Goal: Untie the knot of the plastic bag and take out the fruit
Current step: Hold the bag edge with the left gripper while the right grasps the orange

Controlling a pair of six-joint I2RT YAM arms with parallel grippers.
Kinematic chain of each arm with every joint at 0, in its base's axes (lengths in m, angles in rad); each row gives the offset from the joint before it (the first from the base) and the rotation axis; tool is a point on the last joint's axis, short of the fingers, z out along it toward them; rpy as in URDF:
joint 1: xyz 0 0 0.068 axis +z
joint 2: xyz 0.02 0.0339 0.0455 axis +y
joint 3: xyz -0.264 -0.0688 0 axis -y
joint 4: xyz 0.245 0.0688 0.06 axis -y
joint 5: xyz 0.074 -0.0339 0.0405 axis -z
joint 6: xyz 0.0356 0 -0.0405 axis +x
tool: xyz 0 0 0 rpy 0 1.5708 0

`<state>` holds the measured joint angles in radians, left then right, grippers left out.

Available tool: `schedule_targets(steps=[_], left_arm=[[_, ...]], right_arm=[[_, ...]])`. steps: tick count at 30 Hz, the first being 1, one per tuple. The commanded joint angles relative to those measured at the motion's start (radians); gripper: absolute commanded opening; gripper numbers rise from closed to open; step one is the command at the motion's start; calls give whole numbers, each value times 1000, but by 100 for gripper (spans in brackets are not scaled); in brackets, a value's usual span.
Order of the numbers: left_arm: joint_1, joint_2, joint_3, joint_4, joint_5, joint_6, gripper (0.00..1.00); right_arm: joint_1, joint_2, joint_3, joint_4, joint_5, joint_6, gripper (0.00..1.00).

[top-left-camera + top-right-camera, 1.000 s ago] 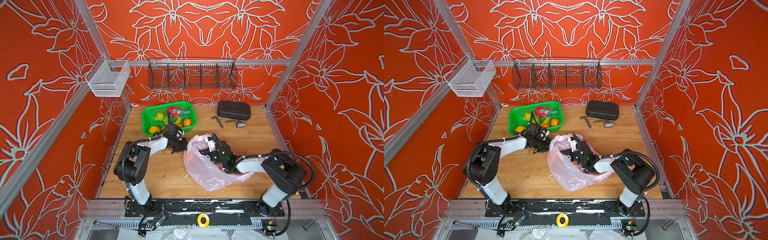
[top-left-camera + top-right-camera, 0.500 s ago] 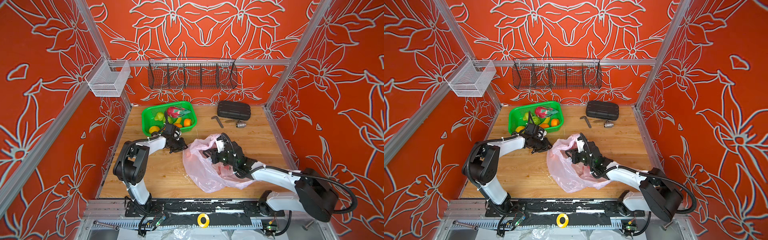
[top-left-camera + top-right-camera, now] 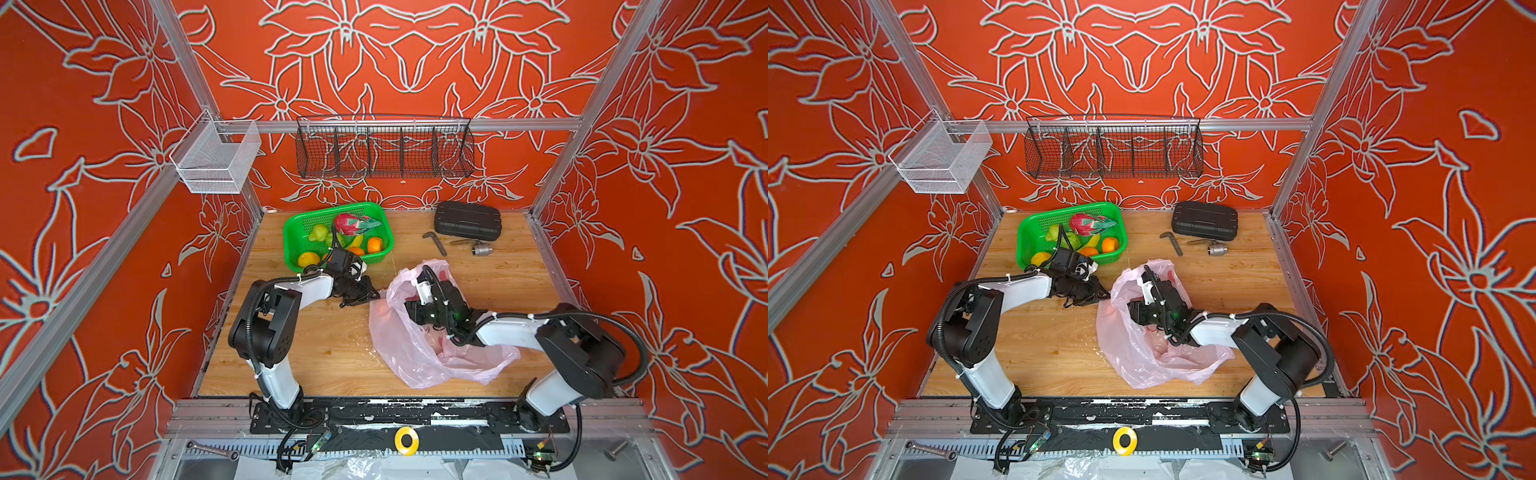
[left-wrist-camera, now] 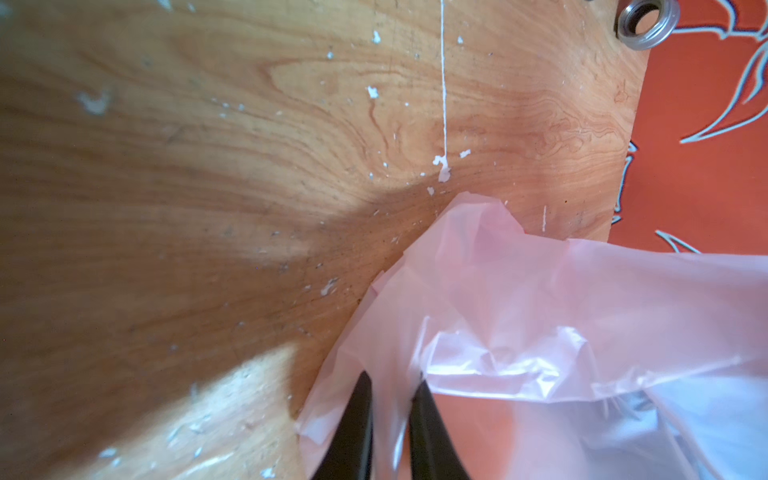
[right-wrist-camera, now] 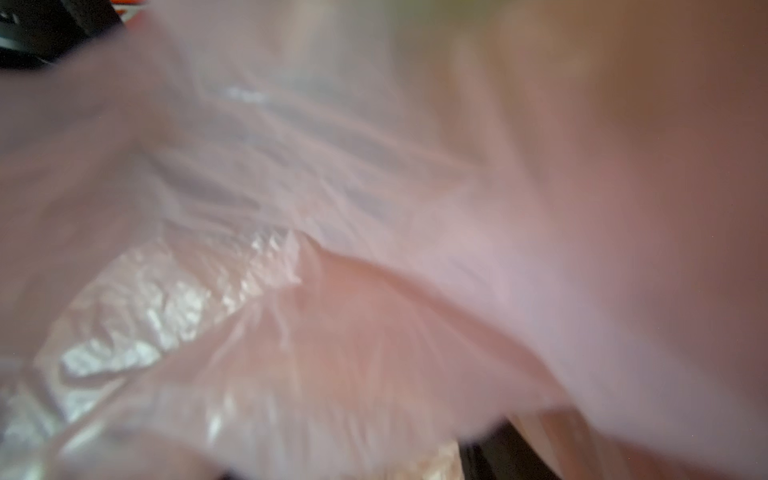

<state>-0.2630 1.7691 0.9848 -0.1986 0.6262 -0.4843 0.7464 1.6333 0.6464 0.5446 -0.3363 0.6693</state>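
Observation:
The pink plastic bag (image 3: pixel 415 357) (image 3: pixel 1142 357) lies crumpled right of the table's middle, its mouth gaping toward the back. No knot shows. My left gripper (image 3: pixel 376 296) (image 3: pixel 1106 296) is at the bag's left rim. In the left wrist view its black fingers (image 4: pixel 392 378) stand close together with the bag's film (image 4: pixel 540 291) pinched between them. My right gripper (image 3: pixel 411 311) (image 3: pixel 1133 311) reaches inside the mouth. Pink film (image 5: pixel 291 249) covers the right wrist view and hides most of its fingers. Fruit lies in the green basket (image 3: pixel 291 232): a dragon fruit (image 3: pixel 351 223), an orange (image 3: pixel 375 244), a yellow one (image 3: pixel 308 259).
A black case (image 3: pixel 467 220), a hex key (image 3: pixel 434 242) and a metal socket (image 3: pixel 482 249) (image 4: pixel 646 20) lie at the back right. A black wire basket (image 3: pixel 384 149) hangs on the back rail and a white mesh box (image 3: pixel 216 160) on the left rail.
My left gripper has edged slightly right at the bag's rim and narrowed onto the film. The right arm's elbow swung out and back while its gripper stayed in the bag, which shifted slightly.

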Motion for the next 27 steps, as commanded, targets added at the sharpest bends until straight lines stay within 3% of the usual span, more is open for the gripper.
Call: schedule_targets(steps=[1,4,10,20,24,27], left_arm=[[-11,23,-7,21,30,-17,18],[-19,25,-6,29,35,-24,18],[-33,26,-6,55,55,-46,21],[-58,54,13,83,61,-78,27],[-58,47,32,42,28,-49,27],[-57,38,37,19,1,-38,27]], right_arm=[[8,76,41,128,-29,53,71],[9,136,48,215,-20,80,81],[16,230,69,285,-59,104,87],[61,289,141,99,-11,-32,77],[102,277,149,-17,26,-142,85],[111,271,135,-47,64,-175,79]])
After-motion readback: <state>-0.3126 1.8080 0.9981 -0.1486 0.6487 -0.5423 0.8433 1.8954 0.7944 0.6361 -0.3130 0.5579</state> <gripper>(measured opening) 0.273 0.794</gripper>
